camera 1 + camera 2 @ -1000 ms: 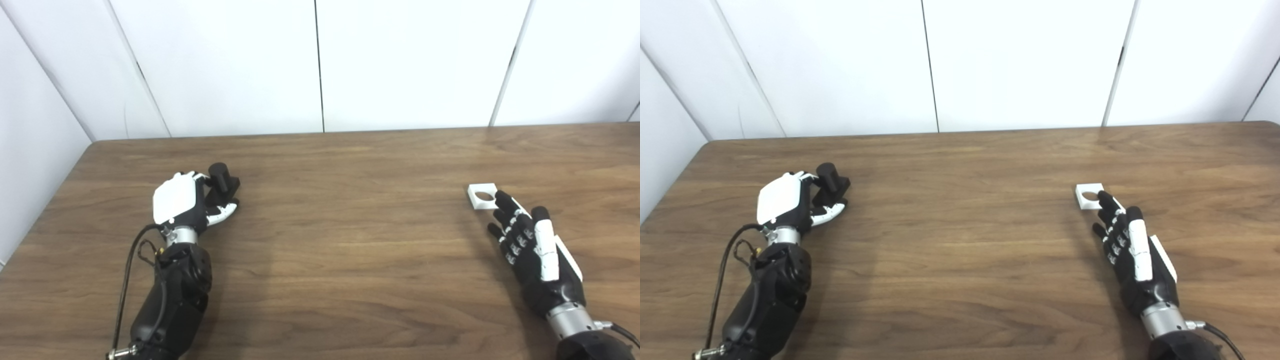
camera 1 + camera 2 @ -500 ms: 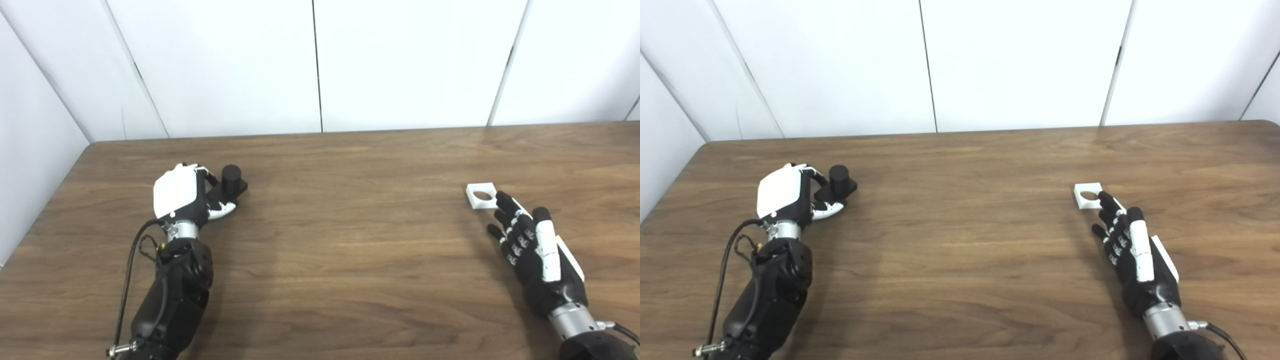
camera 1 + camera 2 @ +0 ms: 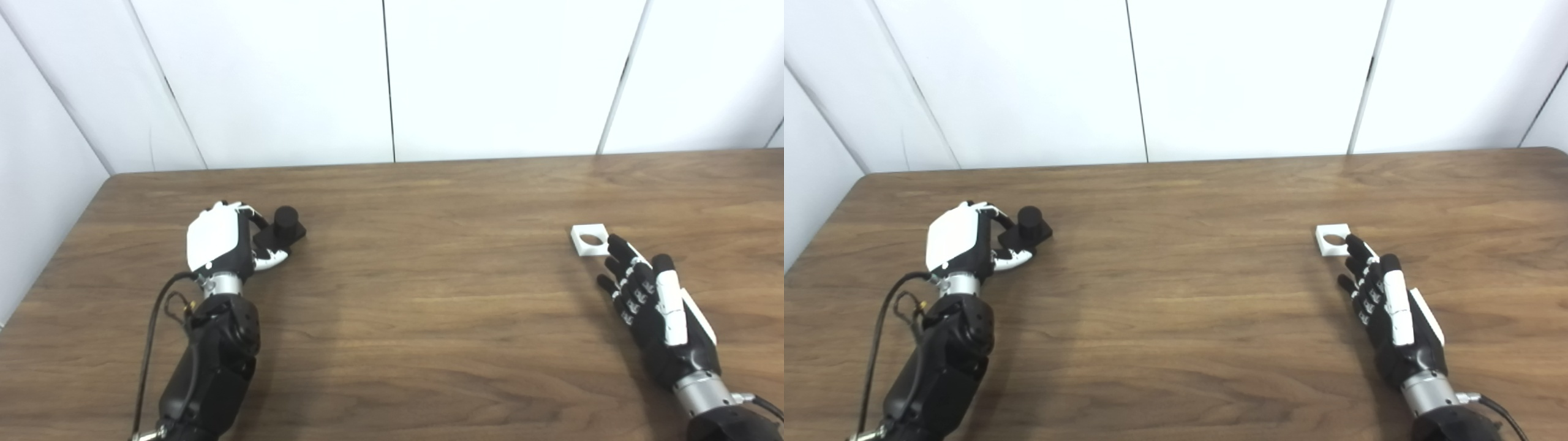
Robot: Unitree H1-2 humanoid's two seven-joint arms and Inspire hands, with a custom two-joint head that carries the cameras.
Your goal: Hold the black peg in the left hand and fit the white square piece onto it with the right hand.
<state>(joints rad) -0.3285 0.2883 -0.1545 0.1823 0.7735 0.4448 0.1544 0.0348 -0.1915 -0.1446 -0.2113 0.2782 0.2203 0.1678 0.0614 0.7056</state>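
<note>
Black peg [image 3: 285,219]: short cyl. on flat square base, held tilted over wooden table [image 3: 429,294], far-left area. Left hand [image 3: 222,239] curling fingers [image 3: 251,215] and thumb around base edge, grasping it; peg top sticking up clear of hand.
White square piece [image 3: 590,239] w/ round hole: lying flat on table, right side, well apart from peg. Right hand [image 3: 652,306] hovering palm-down, fingers stretched out, holding nothing; one fingertip [image 3: 612,241] reaching piece's near corner, contact unclear.
</note>
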